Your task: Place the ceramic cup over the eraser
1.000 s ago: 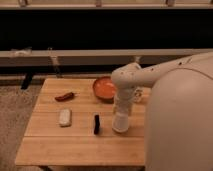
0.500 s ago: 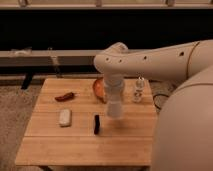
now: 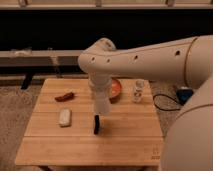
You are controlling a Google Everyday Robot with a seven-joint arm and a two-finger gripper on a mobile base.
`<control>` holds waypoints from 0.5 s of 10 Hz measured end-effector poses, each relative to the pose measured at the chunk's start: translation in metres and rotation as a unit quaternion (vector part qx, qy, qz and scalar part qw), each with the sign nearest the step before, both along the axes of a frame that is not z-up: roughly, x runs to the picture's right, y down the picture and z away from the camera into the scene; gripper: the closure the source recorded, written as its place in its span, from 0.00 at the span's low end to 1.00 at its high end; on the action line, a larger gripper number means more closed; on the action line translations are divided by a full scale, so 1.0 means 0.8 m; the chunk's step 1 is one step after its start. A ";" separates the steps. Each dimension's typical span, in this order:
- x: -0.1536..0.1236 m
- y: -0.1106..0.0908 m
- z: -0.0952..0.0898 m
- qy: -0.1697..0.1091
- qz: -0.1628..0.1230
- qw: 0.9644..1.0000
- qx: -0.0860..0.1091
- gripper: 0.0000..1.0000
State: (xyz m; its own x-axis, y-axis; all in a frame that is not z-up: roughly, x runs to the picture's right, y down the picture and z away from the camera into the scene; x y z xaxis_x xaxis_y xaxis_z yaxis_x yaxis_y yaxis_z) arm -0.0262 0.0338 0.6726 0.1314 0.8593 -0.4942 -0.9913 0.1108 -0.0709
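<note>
The ceramic cup [image 3: 102, 106], pale and slightly tapered, hangs from my gripper [image 3: 101, 95], which is shut on its upper part. The cup is above the wooden table [image 3: 125, 135], well above and slightly behind the eraser [image 3: 96, 124]. The eraser is a small black block standing near the table's middle front. The cup's lower end is well above the eraser's top; they do not touch. My large white arm reaches in from the right and hides the table behind the cup.
An orange-red bowl [image 3: 116, 89] sits behind the cup, partly hidden by the arm. A small clear glass jar [image 3: 138, 91] stands at the back right. A whitish pad [image 3: 65, 117] and a dark red chili-shaped item [image 3: 64, 96] lie at the left.
My arm has swung left with the cup, from the table's right side to well above the eraser. The eraser and the other items have not moved.
</note>
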 end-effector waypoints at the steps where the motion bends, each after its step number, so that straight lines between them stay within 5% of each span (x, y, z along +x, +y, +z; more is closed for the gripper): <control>1: -0.010 0.004 -0.002 -0.009 -0.005 1.000 0.000 1.00; 5: -0.015 0.014 -0.009 -0.020 -0.011 1.000 -0.002 1.00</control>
State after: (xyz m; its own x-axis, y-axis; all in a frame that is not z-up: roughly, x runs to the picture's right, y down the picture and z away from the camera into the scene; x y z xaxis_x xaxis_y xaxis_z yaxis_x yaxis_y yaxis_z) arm -0.0381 0.0452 0.6650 0.1694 0.8541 -0.4918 -0.9851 0.1314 -0.1110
